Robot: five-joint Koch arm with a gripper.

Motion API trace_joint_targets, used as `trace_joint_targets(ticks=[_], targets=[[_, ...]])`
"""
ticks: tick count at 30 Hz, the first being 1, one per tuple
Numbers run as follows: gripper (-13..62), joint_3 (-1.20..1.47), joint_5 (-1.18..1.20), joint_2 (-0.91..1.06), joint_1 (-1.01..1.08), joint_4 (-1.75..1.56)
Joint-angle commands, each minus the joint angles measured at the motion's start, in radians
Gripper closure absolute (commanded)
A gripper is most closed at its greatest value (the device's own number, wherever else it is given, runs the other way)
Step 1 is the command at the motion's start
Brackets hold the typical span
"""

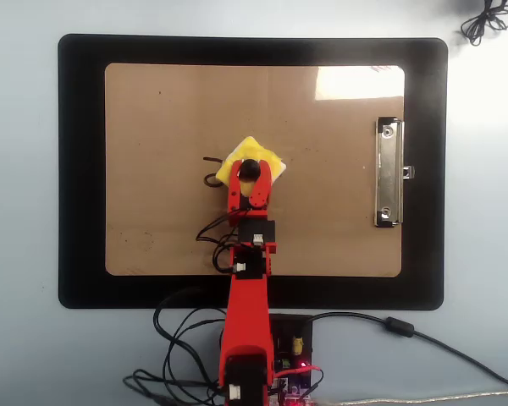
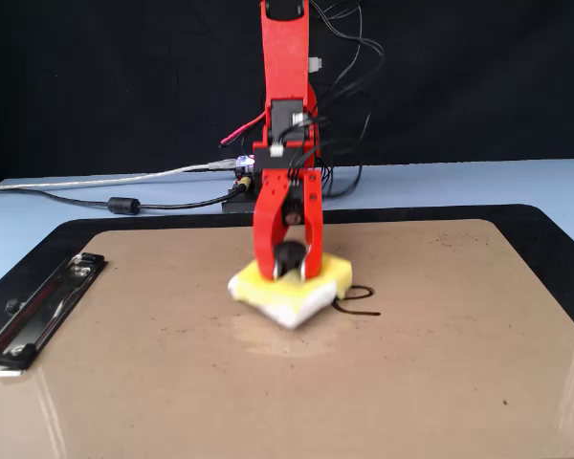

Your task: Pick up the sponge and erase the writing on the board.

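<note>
The yellow sponge (image 1: 267, 163) (image 2: 332, 275) lies flat on the tan board (image 1: 152, 110) (image 2: 440, 363) near its middle. My red gripper (image 1: 250, 170) (image 2: 289, 258) is shut on the sponge's black knob (image 1: 250, 169) (image 2: 289, 256). Only a small remnant of the dark writing (image 1: 210, 169) (image 2: 357, 301) shows, sticking out from under the sponge's left edge in the overhead view and its right edge in the fixed view. The rest of the strokes are covered by the sponge or gone.
A black mat (image 1: 80, 169) (image 2: 555, 229) surrounds the board. The silver clip (image 1: 389, 173) (image 2: 38, 311) sits at the board's right edge in the overhead view. The arm's base and cables (image 1: 186, 338) lie below the mat; a cable coil (image 1: 483, 17) is at top right.
</note>
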Motion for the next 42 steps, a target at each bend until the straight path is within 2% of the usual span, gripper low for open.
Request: trace_joint_targets(ticks=[1,4,8,12,15,21,24,26,32,33,35,42], targets=[[57.5,-0.067,-0.021,-0.072,-0.014,-0.023],[57.5,-0.021,-0.021,-0.025,-0.009,0.014],[57.5,0.175,-0.046,0.275,-0.012,0.235],[57.5,0.215,-0.052,0.503,-0.014,0.492],[57.5,0.163,-0.054,0.459,-0.020,0.505],[57.5,-0.192,-0.054,0.041,-0.023,0.477],[57.5,-0.215,-0.052,0.031,-0.023,0.491],[57.4,-0.097,-0.049,0.135,-0.023,0.491],[57.5,0.333,-0.046,0.632,-0.020,0.494],[57.5,0.354,-0.046,0.660,-0.021,0.491],[57.5,0.356,-0.046,0.634,-0.023,0.480],[57.5,-0.003,-0.052,0.233,-0.063,0.465]])
